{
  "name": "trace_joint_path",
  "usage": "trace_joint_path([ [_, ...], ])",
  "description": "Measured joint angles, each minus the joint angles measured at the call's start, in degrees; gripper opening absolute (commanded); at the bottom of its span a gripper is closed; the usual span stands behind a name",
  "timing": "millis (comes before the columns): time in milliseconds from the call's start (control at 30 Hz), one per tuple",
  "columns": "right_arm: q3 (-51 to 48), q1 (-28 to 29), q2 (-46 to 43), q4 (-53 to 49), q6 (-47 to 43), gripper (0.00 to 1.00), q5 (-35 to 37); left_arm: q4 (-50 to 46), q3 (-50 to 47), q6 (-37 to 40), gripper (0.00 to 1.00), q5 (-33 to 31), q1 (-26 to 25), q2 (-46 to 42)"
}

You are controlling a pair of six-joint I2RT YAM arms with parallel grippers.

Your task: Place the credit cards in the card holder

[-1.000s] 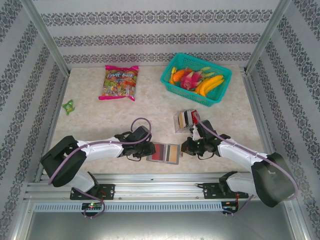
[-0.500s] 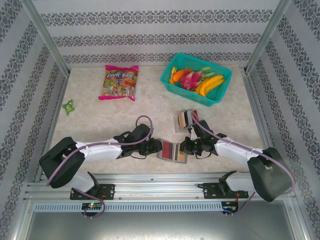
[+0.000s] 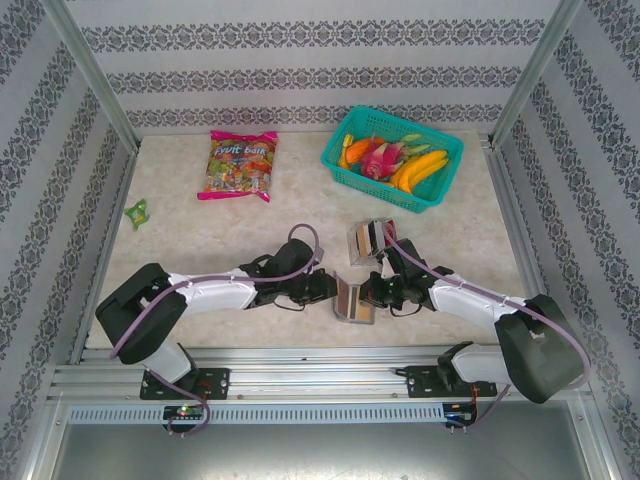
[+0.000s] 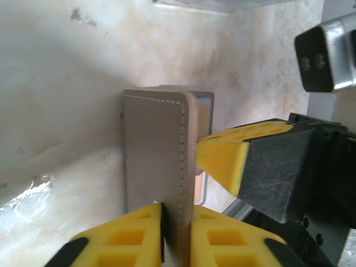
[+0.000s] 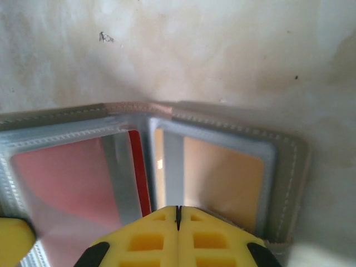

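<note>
Left hand (image 4: 177,216) and right hand (image 5: 178,216) pinch card holder (image 4: 153,161); right wrist shows red card (image 5: 67,178) inside

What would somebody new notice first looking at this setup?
At the front of the table, the left end effector and right end effector meet, both pinching the half-folded card holder between them. Just behind it lies the fanned card stack. Farther back sit the brightest things: a teal fruit basket at right and a colourful candy bag at left.

Left claw (image 4: 176,210), right claw (image 5: 178,211): both clamped.
</note>
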Motion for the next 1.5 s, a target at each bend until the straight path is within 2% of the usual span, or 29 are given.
trace_joint_path([
  [133, 0.0, 0.0, -0.6, 0.0, 0.0, 0.0, 0.6, -8.0, 1.7, 2.2, 0.0, -4.2, -0.3, -1.8],
  [233, 0.1, 0.0, -2.8, 0.0, 0.4, 0.0, 0.7, -20.6, 5.5, 5.8, 0.0, -9.8, -0.3, -4.5],
  [400, 1.2, 0.0, -4.0, 2.7, 2.1, 0.0, 0.3, -34.9, 11.6, 9.9, 0.0, -17.5, -0.3, -7.0],
  [500, 2.3, 0.7, -2.4, 5.9, 3.7, 0.0, -0.3, -40.0, 14.9, 11.0, 0.0, -20.7, -0.9, -5.9],
  [633, 2.5, 1.5, -0.6, 8.3, 5.4, 0.0, -0.3, -45.9, 21.8, 11.9, 0.0, -25.0, -3.5, 0.9],
  [667, 2.5, 1.5, -0.5, 8.5, 5.6, 0.0, -0.2, -46.6, 23.3, 12.0, 0.01, -25.5, -4.2, 2.8],
  [733, 2.5, 1.5, -0.3, 9.1, 6.2, 0.0, -0.1, -47.7, 26.2, 12.2, 0.14, -26.2, -5.3, 6.6],
  [800, 2.5, 1.5, 0.2, 9.7, 6.4, 0.0, -0.1, -48.1, 28.7, 12.4, 0.25, -26.0, -6.1, 8.9],
  [900, 2.3, 1.5, 0.5, 9.8, 6.9, 0.0, 0.6, -46.6, 30.3, 12.5, 0.3, -24.1, -7.0, 10.9],
  [1033, 2.0, 1.5, 0.2, 9.1, 7.1, 0.0, 2.5, -40.8, 29.1, 12.1, 0.46, -18.9, -7.1, 11.1],
  [1133, 1.7, 1.2, -0.7, 7.6, 7.0, 0.0, 3.8, -37.0, 27.0, 11.6, 0.43, -15.8, -7.0, 11.0],
  [1233, 1.6, 1.0, -1.1, 7.4, 6.7, 0.0, 4.0, -32.7, 22.0, 10.7, 0.54, -14.7, -6.8, 8.6],
  [1400, 1.6, 1.0, -1.3, 6.6, 5.8, 0.0, 4.0, -26.6, 12.4, 10.3, 0.6, -11.3, -4.2, -2.4],
  [1467, 1.8, 1.0, -1.3, 6.0, 5.5, 0.0, 4.0, -25.3, 11.0, 10.4, 0.6, -11.2, -2.7, -6.5],
  [1500, 2.0, 1.0, -1.2, 5.8, 5.3, 0.0, 4.0, -25.0, 10.5, 10.5, 0.56, -11.3, -1.8, -8.5],
])
